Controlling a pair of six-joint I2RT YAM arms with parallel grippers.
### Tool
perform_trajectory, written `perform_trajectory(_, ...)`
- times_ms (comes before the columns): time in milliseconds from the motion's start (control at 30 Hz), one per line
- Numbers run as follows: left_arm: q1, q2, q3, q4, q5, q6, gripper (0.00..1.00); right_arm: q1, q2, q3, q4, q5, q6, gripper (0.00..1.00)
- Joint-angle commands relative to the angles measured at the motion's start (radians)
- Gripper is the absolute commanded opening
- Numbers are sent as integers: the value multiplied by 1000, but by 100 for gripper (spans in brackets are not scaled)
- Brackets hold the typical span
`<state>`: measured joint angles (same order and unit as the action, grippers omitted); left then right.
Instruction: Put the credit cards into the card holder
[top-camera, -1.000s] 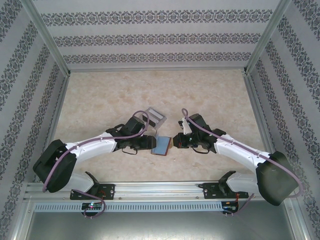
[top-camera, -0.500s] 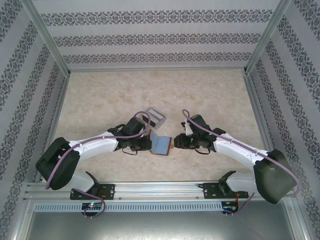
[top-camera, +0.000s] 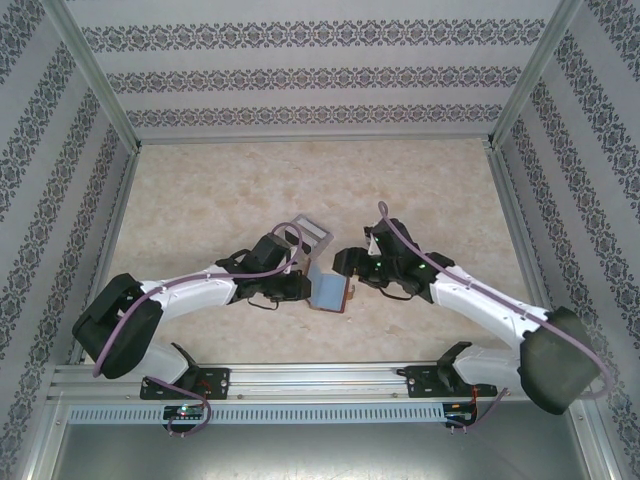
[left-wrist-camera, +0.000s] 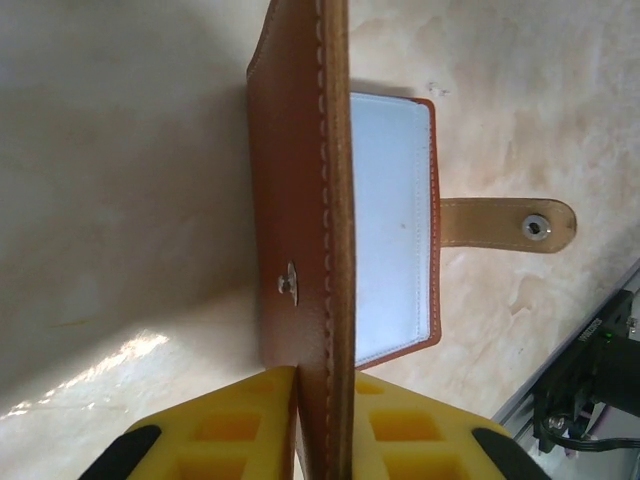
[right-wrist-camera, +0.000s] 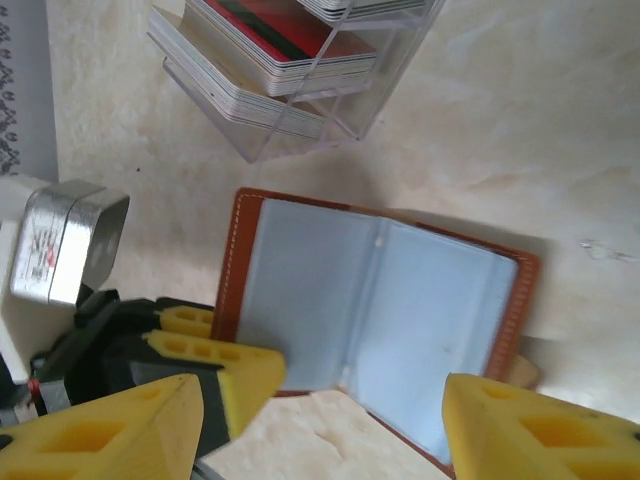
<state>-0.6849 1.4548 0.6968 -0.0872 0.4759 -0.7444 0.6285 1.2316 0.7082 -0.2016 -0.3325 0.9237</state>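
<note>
Seeing the left end effector (left-wrist-camera: 322, 405) clamped on one raised cover of the open card holder (left-wrist-camera: 298, 150) near the centre of the surface (top-camera: 200, 190), we find the right end effector (right-wrist-camera: 335, 410) spread above it; credit cards (right-wrist-camera: 285, 40) fill a clear tray (right-wrist-camera: 300, 135), print unreadable

The credit cards (right-wrist-camera: 290, 42) and clear tray (right-wrist-camera: 335, 122) are cropped at top.

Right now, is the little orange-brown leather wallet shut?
No, the orange-brown leather wallet is open, with both of its pale grey inner pockets showing.
</note>
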Motion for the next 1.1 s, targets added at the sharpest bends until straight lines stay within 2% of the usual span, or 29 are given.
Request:
perform_trajectory(0, 8, 11, -13, 69, 33, -3, 17, 23, 84, 30, 93, -24, 117, 63)
perform_trajectory(100, 8, 4, -25, 85, 44, -9, 20, 36, 145, 26, 173, -19, 157, 59)
perform_trajectory(200, 8, -5, -47, 119, 62, -11, 26, 50, 211, 88, 110, 48, 64, 57)
perform_trajectory(333, 8, -3, -59, 128, 67, -19, 34, 51, 295, 87, 184, 11, 70, 56)
perform_trajectory(533, 13, -59, -90, 148, 31, -35, 37, 57, 374, 74, 241, -21, 78, 54)
perform_trajectory(567, 13, -76, -90, 141, 21, -32, 40, 58, 375, 73, 243, -18, 77, 54)
perform_trajectory(667, 15, -108, -79, 80, -20, -8, 60, 58, 374, 71, 233, -10, 58, 54)
perform_trajectory(767, 19, -118, -75, 57, -20, 5, 63, 59, 371, 69, 220, -2, 43, 54)
perform_trajectory(800, 21, -117, -77, 57, -23, 4, 61, 59, 371, 67, 220, -1, 41, 54)
perform_trajectory(900, 20, -101, -64, 36, -43, 6, 35, 59, 371, 61, 221, -1, 39, 54)
perform_trajectory(1067, 21, -47, -38, 29, -30, 18, 6, 63, 372, 62, 222, -7, 38, 53)
